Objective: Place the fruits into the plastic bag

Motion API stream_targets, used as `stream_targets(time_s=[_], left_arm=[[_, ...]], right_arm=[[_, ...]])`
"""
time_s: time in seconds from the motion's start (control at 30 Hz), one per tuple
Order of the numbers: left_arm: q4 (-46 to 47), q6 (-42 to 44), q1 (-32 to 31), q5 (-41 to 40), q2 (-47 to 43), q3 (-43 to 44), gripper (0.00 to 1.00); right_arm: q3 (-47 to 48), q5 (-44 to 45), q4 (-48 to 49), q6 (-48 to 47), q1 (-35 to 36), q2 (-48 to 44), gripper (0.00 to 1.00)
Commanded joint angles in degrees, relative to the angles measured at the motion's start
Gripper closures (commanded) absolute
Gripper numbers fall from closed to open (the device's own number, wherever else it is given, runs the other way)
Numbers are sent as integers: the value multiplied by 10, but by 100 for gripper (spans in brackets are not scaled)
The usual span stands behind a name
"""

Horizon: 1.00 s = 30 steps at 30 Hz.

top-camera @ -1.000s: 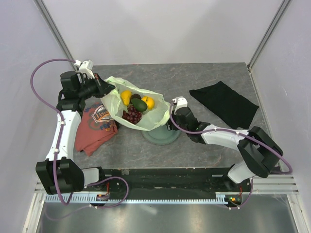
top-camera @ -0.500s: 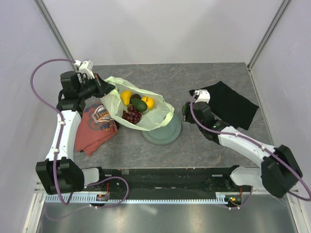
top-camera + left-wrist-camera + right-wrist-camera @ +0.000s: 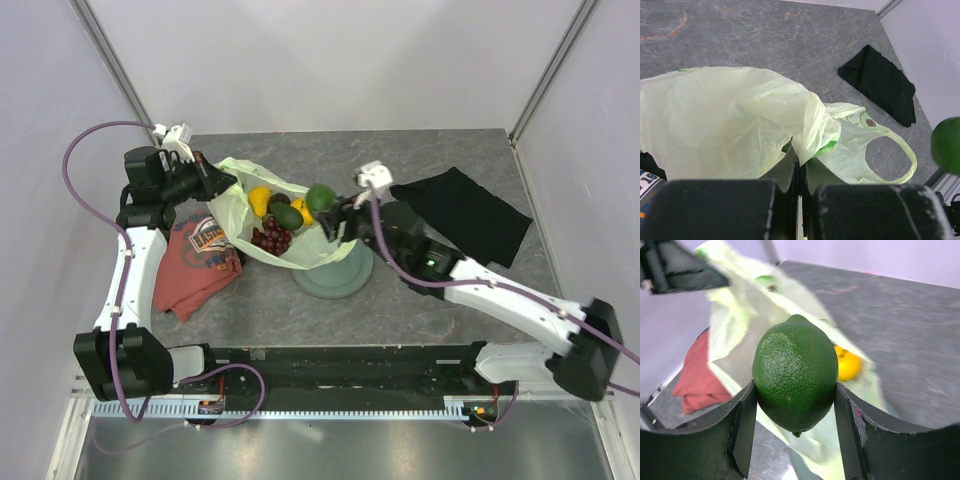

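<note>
Green lime (image 3: 795, 372) sits squeezed between the right jaws.

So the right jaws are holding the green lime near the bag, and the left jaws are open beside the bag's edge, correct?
Not quite: the left jaws are shut, pinching the edge of the plastic bag, as the left wrist view shows. The rest stands: the right jaws hold the green lime near the bag.
</note>
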Motion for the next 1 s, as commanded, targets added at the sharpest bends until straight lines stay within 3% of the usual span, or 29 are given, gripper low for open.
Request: stream_targets(time_s=[0.0, 0.23, 0.57, 0.77, 0.97], left_arm=[[15, 2, 4, 18, -1, 8, 98], [15, 3, 4, 19, -1, 8, 99], [15, 3, 4, 20, -4, 8, 98], [15, 3, 4, 20, -2, 8, 98], [16, 3, 4, 21, -3, 8, 98]], right_arm=[[105, -6, -17, -37, 44, 134, 66], [270, -16, -142, -10, 52, 313, 66], [394, -41, -185, -14, 52, 460, 66], [457, -17, -212, -3, 52, 530, 63], [466, 17, -222, 13, 52, 537, 53]])
